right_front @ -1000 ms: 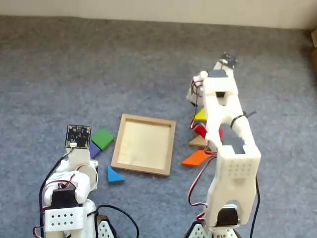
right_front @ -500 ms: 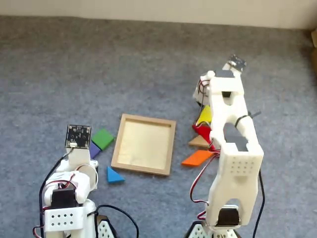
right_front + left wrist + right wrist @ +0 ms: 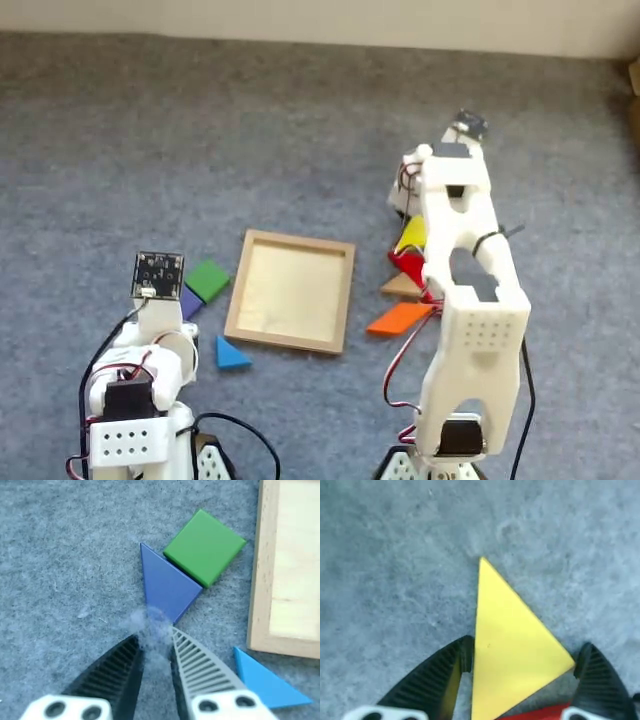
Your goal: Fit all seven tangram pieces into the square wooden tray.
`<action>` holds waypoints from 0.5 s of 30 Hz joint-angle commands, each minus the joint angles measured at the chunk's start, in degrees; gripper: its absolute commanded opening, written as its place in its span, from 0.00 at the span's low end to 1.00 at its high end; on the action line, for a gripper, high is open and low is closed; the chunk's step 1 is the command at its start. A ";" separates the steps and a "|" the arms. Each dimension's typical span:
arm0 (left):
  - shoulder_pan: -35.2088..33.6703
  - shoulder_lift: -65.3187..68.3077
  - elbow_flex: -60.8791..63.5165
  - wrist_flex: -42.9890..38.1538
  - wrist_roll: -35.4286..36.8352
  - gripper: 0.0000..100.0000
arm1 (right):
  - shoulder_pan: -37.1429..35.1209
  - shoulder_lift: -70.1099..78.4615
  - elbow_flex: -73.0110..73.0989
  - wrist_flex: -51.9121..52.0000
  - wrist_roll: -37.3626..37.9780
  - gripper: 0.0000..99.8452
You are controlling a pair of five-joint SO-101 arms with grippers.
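1. The right pincer (image 3: 522, 656) is spread wide. Its fingers stand on either side of the yellow triangle (image 3: 510, 640), which lies flat on the table (image 3: 395, 555) and is not clamped.
2. A red piece (image 3: 540, 714) touches the yellow one's edge, back toward this pincer's base.
3. The left pincer (image 3: 155, 637) is almost closed, with a narrow slit between its fingers and nothing held.
4. Just ahead of its tips lies a dark blue triangle (image 3: 167, 587). A green square (image 3: 205, 547) touches it on the far side.
5. The square wooden tray (image 3: 257, 580) lies off to the pale finger's side, its floor bare. A light blue triangle (image 3: 267, 682) sits beside that finger, near the tray's corner.
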 commanded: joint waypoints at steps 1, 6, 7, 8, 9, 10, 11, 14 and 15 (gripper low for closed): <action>0.57 -0.57 1.54 -0.79 -0.18 0.08 | -0.84 0.84 -4.18 -0.75 0.79 0.32; 0.57 -0.57 1.54 -0.79 -0.18 0.08 | -0.84 3.30 -6.99 -0.48 4.13 0.32; 0.57 -0.57 1.54 -0.79 -0.18 0.08 | -0.84 3.38 -6.99 -0.48 4.31 0.32; 0.57 -0.57 1.54 -0.79 -0.18 0.08 | -0.84 3.38 -6.99 -0.48 4.31 0.32; 0.57 -0.57 1.54 -0.79 -0.18 0.08 | -0.84 3.38 -6.99 -0.48 4.31 0.32; 0.57 -0.57 1.54 -0.79 -0.18 0.08 | -0.84 3.38 -6.99 -0.22 4.31 0.30; 0.57 -0.57 1.54 -0.79 -0.18 0.08 | -0.84 3.38 -7.34 0.84 4.31 0.28; 0.57 -0.57 1.54 -0.79 -0.18 0.08 | -0.84 3.21 -7.52 2.42 4.40 0.18; 0.57 -0.57 1.54 -0.79 -0.18 0.08 | -0.84 3.21 -7.52 2.51 4.40 0.16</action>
